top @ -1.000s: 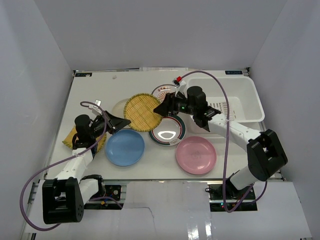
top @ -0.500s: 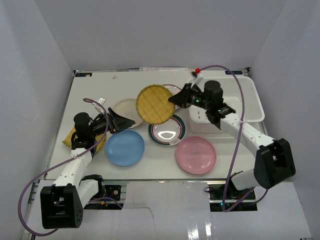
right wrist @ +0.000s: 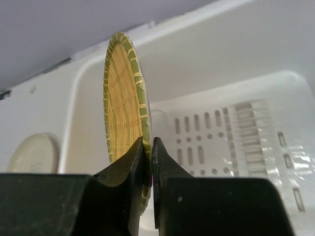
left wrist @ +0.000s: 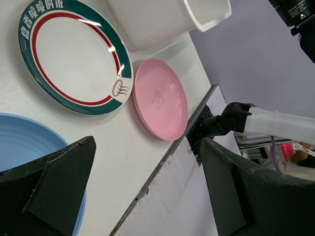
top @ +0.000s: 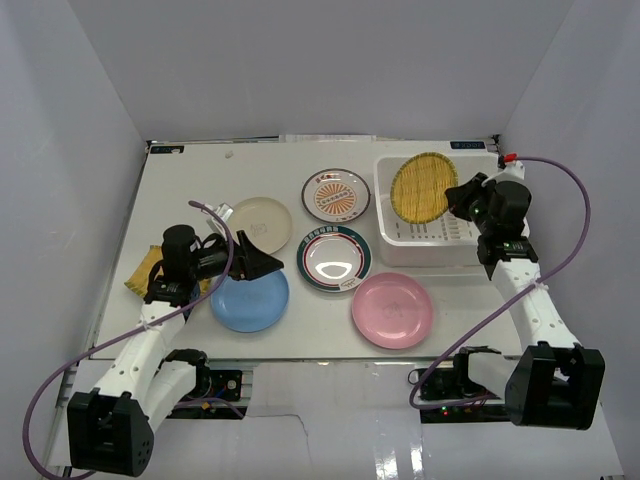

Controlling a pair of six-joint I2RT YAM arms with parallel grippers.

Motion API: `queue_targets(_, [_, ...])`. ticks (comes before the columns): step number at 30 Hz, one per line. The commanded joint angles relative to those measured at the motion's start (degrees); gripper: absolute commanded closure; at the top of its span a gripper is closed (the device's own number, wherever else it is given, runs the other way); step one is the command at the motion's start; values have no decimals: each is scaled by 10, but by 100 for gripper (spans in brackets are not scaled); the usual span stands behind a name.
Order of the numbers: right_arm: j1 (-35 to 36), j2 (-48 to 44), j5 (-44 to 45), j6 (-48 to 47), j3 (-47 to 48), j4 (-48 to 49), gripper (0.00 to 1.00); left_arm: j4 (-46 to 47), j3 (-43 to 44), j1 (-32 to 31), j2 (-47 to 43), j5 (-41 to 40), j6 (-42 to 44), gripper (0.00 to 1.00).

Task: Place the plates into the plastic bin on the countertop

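I have the right jaws clamped together on the rim of the yellow woven plate (top: pixel 424 187), which is held above the plastic bin (top: pixel 381 214) in the upper right of the top view. In the right wrist view the plate (right wrist: pixel 124 93) is nearly edge-on, toward the bin's left wall (right wrist: pixel 88 123). The slotted floor shows to its right, so that side is my open room. I cannot tell whether the plate's lower rim touches the floor.

The bin sits hard into the back right corner of the surface (top: pixel 190 185), with the enclosure wall just beside it and little margin there for the right arm.

The left jaws stand wide apart with nothing between them. They hover over the upper right rim of the blue plate (top: pixel 249 300) and point at the green-rimmed plate (top: pixel 336 258).

In the left wrist view the pink plate (left wrist: pixel 160 104) lies close to the front edge of the surface. The green-rimmed plate (left wrist: pixel 74 54) lies just beside the bin's left wall. The orange-sunburst plate (top: pixel 336 194) and the cream plate (top: pixel 258 222) lie behind it, each apart from its neighbours. Bare surface runs along the back and the left edge. A yellow object (top: pixel 135 280) that I cannot identify lies under the left arm.
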Motion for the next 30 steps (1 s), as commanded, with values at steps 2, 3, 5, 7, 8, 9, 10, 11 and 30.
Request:
queue_targets(2, [-14,27,66,-33,-17,-6,92,-57,36,-12,-22,-47,65,2])
queue_targets(3, [-14,35,66,-36,-17,-6,92,-57,36,-12,-22,-47,66,2])
queue_targets(5, [-14,73,68,-42,-13,-5,92,-58,37,-12,-22,-48,66,2])
queue_targets(7, [-14,102,61,-49,3,-8,92,-57,37,-13,-22,-46,66,2])
queue_targets(8, [-14,130,59,-50,8,-13,92,-57,37,-13,-22,-45,67,2])
queue_targets(9, [-14,143,58,-48,12,-12,90,-57,38,-12,-22,-45,66,2])
queue_targets(10, [-14,162,58,-47,24,-13,88,-56,38,-13,-22,-45,67,2])
queue_targets(11, [-14,168,60,-47,30,-18,79,-56,38,-12,-22,-46,66,2])
queue_targets(30, [331,112,37,-9,27,52,49,-89,101,-11,-68,-265,48,2])
